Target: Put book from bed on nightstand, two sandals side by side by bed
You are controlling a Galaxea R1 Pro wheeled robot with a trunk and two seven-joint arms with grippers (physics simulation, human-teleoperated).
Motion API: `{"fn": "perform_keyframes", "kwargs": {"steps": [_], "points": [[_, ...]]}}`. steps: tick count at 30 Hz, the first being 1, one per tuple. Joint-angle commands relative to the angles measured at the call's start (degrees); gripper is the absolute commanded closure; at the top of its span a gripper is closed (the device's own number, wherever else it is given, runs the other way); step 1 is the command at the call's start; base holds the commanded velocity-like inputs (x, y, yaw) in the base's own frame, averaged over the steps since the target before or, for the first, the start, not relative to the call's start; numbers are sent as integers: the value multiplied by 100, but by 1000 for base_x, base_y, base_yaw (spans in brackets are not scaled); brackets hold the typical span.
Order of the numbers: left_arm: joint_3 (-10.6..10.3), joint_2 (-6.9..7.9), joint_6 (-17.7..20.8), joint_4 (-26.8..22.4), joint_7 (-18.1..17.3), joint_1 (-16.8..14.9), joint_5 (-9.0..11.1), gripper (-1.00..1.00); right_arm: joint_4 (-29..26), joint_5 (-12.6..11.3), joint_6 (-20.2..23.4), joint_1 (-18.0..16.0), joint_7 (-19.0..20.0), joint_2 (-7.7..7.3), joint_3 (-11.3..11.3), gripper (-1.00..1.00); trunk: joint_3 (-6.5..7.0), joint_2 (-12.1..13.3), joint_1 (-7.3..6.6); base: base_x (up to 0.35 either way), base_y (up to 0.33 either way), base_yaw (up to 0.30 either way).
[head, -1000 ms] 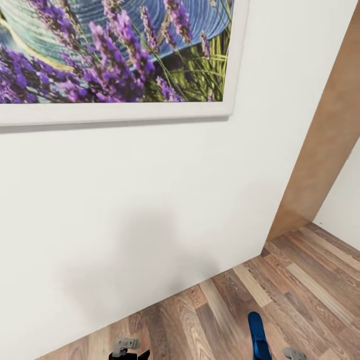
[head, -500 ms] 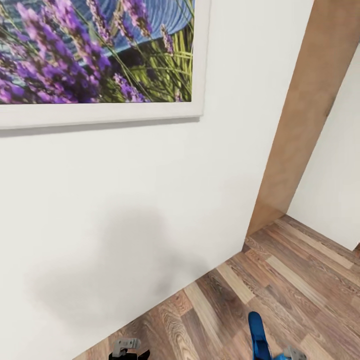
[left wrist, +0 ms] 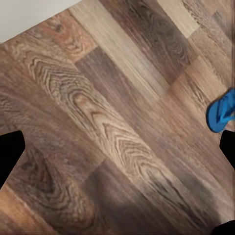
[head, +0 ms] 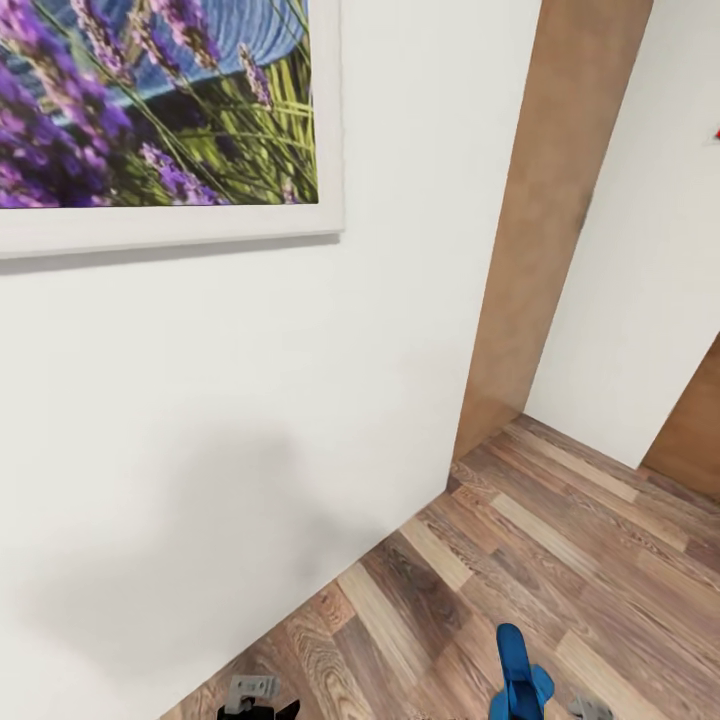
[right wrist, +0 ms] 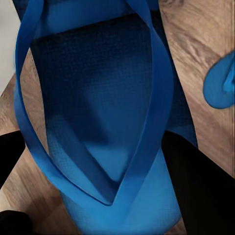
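Robot's facing a white wall (head: pixel 250 400) with a framed lavender picture (head: pixel 150 110) up top left. Left gripper (head: pixel 258 705) pokes in at the bottom edge over the wood floor (head: pixel 560 560), open and empty. Further right, the right gripper (right wrist: pixel 93 161) is clamped on one blue sandal (right wrist: pixel 98 117); the other sandal (right wrist: pixel 220 88) lies on the floor nearby.
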Motion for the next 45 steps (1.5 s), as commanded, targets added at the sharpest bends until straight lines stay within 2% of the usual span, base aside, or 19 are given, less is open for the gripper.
{"fn": "perform_keyframes", "kwargs": {"steps": [1, 16, 25, 45], "points": [[9, -1, 9, 2, -26, -1, 52, -100, -5, 55, 25, -5, 24, 2, -54, 100, -5, -2, -1, 0, 0, -280], [8, -1, 9, 2, -24, -1, 49, -100, -5, 55, 25, -3, 15, 3, -54, 100, -5, -2, -1, 5, 0, -280], [8, -2, 9, 4, -26, -1, 45, -100, -4, 55, 23, -3, 15, 4, -54, 100, -5, -2, -1, 195, 0, -279], [8, -9, 9, 5, -18, -1, 43, -100, -9, 55, 25, -3, 15, 4, -54, 100, -5, -2, -1, 5, 0, -275]]}}
